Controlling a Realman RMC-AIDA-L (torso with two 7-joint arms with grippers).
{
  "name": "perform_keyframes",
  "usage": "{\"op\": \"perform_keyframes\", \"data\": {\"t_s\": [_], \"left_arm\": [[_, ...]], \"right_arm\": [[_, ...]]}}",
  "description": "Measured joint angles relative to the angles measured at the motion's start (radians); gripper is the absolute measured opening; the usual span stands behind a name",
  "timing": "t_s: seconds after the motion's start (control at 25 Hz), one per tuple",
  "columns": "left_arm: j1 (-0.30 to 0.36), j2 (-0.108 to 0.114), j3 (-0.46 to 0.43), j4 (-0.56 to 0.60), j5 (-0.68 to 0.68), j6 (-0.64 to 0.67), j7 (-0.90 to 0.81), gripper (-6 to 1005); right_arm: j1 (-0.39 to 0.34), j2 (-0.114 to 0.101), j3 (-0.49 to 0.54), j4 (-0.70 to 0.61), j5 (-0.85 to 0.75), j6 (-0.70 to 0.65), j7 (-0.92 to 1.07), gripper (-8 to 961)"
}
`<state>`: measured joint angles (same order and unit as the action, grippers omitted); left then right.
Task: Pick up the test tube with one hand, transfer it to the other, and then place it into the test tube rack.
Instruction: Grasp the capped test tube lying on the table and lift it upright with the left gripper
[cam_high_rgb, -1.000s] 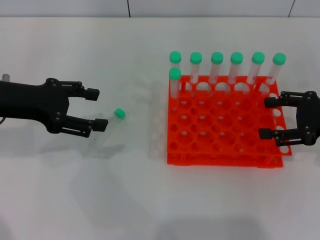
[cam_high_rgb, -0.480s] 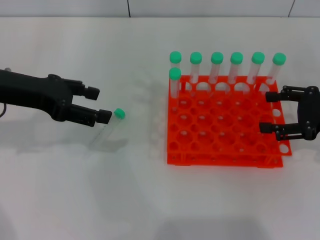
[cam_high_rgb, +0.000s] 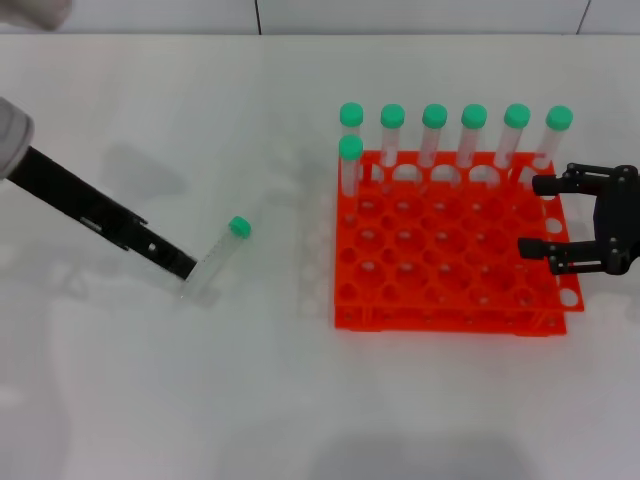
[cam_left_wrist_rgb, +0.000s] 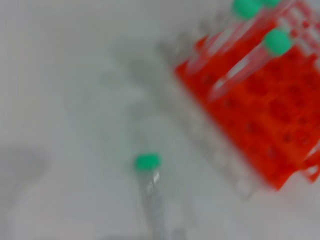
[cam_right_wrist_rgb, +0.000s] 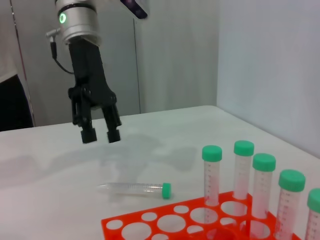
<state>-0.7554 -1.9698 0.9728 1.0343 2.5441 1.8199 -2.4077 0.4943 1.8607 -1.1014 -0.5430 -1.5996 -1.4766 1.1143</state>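
A clear test tube (cam_high_rgb: 215, 258) with a green cap (cam_high_rgb: 238, 227) lies on the white table, left of the orange-red rack (cam_high_rgb: 450, 270). It also shows in the left wrist view (cam_left_wrist_rgb: 153, 195) and the right wrist view (cam_right_wrist_rgb: 132, 188). My left gripper (cam_high_rgb: 186, 267) hangs tip-down above the tube's bottom end. In the right wrist view it (cam_right_wrist_rgb: 101, 135) is open, empty and clear of the table. My right gripper (cam_high_rgb: 540, 215) is open and empty over the rack's right edge.
Several green-capped tubes (cam_high_rgb: 434, 135) stand along the rack's back row, and one more (cam_high_rgb: 349, 165) stands just in front at the back left corner. White table (cam_high_rgb: 200, 380) spreads left of and in front of the rack. A wall runs behind.
My left arm has swung from lying level to pointing steeply down, and its fingertips now sit by the tube's bottom end. The tube and my right gripper have barely moved.
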Motion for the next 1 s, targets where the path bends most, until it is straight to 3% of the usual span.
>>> {"op": "perform_keyframes", "data": {"t_s": [0.32, 0.52, 0.72, 1.0], "left_arm": [[-0.067, -0.040, 0.097, -0.029, 0.194, -0.013, -0.183, 856], [-0.078, -0.071, 0.173, -0.065, 0.238, -0.055, -0.233, 856], [-0.075, -0.098, 0.190, -0.070, 0.268, -0.108, -0.251, 856], [-0.077, -0.108, 0.191, -0.112, 0.270, -0.193, -0.265, 855]], "right_arm": [[0.006, 0.008, 0.000, -0.022, -0.002, 0.001, -0.004, 793], [0.004, 0.011, 0.000, -0.025, -0.003, 0.003, -0.004, 789], [0.000, 0.011, -0.002, -0.025, -0.003, -0.006, -0.005, 786], [-0.010, 0.018, -0.005, -0.026, -0.003, -0.008, -0.007, 781]]}}
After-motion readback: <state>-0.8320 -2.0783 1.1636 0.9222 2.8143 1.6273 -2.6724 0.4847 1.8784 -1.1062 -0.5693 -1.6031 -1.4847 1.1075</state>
